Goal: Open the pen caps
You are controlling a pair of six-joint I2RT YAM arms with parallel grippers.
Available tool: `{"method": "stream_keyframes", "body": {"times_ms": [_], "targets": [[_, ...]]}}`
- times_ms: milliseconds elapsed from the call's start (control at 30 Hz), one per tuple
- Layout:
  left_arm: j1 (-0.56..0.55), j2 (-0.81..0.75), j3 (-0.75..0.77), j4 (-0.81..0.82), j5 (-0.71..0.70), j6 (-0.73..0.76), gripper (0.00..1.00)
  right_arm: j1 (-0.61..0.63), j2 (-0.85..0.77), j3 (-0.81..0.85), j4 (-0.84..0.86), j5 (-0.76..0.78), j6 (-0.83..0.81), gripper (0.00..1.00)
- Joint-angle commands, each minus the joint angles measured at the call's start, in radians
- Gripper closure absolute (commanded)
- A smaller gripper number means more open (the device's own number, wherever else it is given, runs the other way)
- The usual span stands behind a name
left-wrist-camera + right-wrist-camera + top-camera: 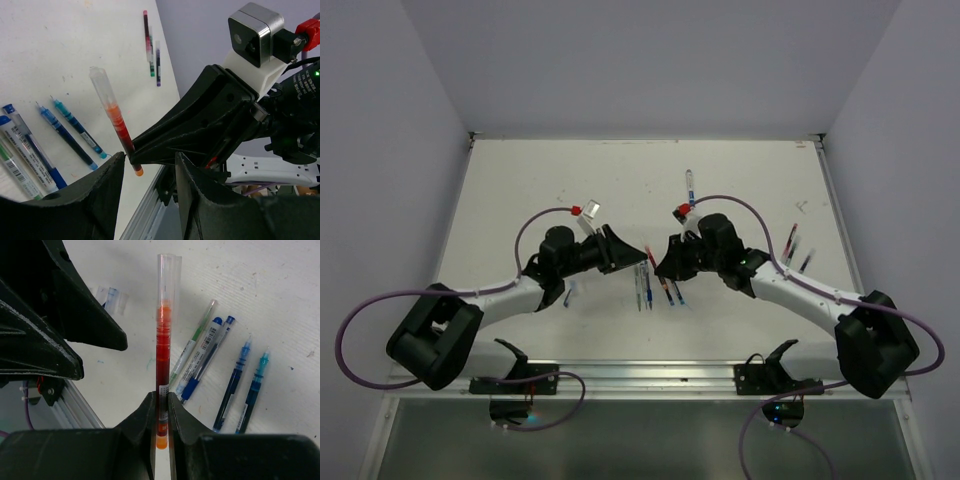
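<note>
- Top external: left pincer (634, 250) and right pincer (662, 266) face tip to tip above the table (750, 190).
- Left wrist: left pincer gapes empty; the red pen (119, 127) stands just ahead, its clear cap (99, 82) beyond reach.
- Right wrist: right pincer clamps the pen's tail, leaving the cap free for pulling.

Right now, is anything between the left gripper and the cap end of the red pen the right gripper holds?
Nothing visible does. The left gripper is open beside the red pen, and its clear cap end sticks out free. The right gripper clamps only the opposite end.
</note>
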Motion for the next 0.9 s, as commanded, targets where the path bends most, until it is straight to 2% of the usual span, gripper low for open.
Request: {"method": "stream_keyframes", "body": {"times_ms": [0, 733, 867], "targets": [[-0.003, 0.007, 0.011, 0.058, 0.011, -0.019, 0.52, 0.018, -0.011, 0.003, 0.069, -0.03, 0.024, 1.0], [0.01, 0.05, 0.137, -0.109, -0.085, 0.047, 0.53, 0.072, -0.089, -0.03, 0.04, -0.014, 0.041, 1.0], [0.01, 0.053, 0.14, -0.096, -0.081, 0.04, 0.55, 0.073, -0.093, -0.035, 0.041, -0.013, 0.041, 1.0]]}}
